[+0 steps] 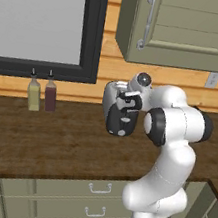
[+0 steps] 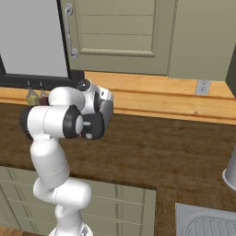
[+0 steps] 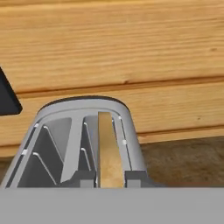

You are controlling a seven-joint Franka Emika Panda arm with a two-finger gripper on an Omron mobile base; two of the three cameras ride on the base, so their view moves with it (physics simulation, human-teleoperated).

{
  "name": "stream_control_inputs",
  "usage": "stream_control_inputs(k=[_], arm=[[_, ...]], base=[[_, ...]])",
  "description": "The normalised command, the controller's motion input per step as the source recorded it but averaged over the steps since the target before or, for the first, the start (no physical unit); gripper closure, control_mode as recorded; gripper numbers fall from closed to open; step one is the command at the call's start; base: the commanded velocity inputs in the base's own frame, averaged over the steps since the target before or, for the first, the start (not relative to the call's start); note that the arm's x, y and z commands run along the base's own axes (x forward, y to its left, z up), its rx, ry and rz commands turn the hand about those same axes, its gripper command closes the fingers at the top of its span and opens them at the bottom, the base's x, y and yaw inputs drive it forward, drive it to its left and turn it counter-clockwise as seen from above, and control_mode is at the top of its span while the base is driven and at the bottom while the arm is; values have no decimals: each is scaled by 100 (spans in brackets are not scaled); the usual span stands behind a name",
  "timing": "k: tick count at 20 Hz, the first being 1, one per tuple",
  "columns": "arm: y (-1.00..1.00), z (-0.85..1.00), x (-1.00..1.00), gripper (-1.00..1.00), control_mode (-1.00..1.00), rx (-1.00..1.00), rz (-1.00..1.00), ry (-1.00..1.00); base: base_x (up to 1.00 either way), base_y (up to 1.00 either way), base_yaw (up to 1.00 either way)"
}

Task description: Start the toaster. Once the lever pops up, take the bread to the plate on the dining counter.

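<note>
Two bottles (image 1: 41, 95): parked at the left of the left base view, under the dark window frame (image 1: 91, 32). They're against the wall and well apart from the action, so nothing to bump.
Surface (image 1: 49, 141): dark wood top over green drawers, bare in front of the toaster, which leaves the arm a clean reach.
Toaster (image 1: 115, 107): middle of the left base view, back near the wood wall, with its black end panel facing the camera. In the hand view its slots (image 3: 52, 144) run away from the lens, so the hand is lined up along them.
Bread (image 3: 109, 148): standing on edge in the right-hand slot, tan edge up the middle of the hand view. That's the only way to get at it, by its flat faces.
Jaws: one dark tip on each side of the slice at the bottom of the hand view, snug against it. Looks like they're pinching the bread.
Lever: can't tell its position from here.
Arm (image 1: 171, 142): right of centre, elbow folded, so the hand comes in level over the slots.
My guess: lift straight up first, or the slice catches the slot wires.
</note>
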Motion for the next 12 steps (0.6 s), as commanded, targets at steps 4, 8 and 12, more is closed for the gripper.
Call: stream_control_inputs(k=[4,8,12], arm=[[0,28,-11,100,-100,1,0,-22],[0,46,-21,100,-100,0,0,-27],[10,73,-35,100,-100,0,0,-30]], base=[[0,0,0],[0,0,0],[0,0,0]])
